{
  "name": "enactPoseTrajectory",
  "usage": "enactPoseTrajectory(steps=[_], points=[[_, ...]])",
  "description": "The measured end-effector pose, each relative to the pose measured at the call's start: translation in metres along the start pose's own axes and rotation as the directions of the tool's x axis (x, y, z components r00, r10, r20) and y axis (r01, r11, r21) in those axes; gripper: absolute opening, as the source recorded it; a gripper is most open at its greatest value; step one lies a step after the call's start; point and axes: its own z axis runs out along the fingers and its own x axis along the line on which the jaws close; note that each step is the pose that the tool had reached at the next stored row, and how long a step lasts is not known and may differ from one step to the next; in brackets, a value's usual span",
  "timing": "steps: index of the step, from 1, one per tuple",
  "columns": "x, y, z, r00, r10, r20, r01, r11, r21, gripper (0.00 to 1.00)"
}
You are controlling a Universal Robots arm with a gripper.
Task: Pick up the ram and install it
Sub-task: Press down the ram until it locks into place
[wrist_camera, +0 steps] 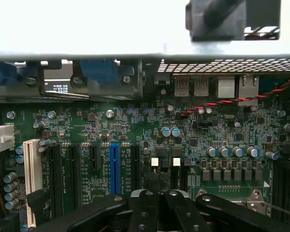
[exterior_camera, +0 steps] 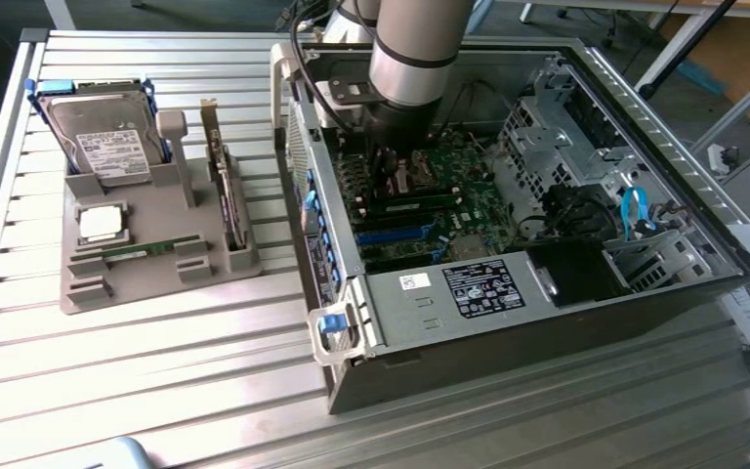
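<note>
A ram [exterior_camera: 141, 251], a thin green stick, lies flat in the grey holder [exterior_camera: 153, 283] on the exterior view's left, well apart from the arm. My gripper [exterior_camera: 398, 174] reaches down inside the open computer case [exterior_camera: 545, 293] and hangs just over the green motherboard [exterior_camera: 473, 210]. In the wrist view the black fingers [wrist_camera: 144, 208] meet at the gripper [wrist_camera: 157, 195], shut, and I see nothing between them. Below them lies the motherboard [wrist_camera: 135, 125] with its blue slot [wrist_camera: 115, 166] and black slots.
The grey holder also carries a hard drive [exterior_camera: 104, 142], a square silver processor chip [exterior_camera: 99, 223] and an upright dark expansion card [exterior_camera: 226, 191]. Inside the case are a drive cage [exterior_camera: 545, 132], blue cables [exterior_camera: 633, 210] and red-black wires [wrist_camera: 232, 101]. The case wall [exterior_camera: 310, 166] stands between holder and motherboard.
</note>
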Motion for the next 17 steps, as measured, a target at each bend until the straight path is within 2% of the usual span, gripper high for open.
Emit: enactPoseTrajectory(steps=[17], points=[[0.0002,0.0,0.0026,1.0,0.0,0.0003,0.0,1.0,0.0,0.11]])
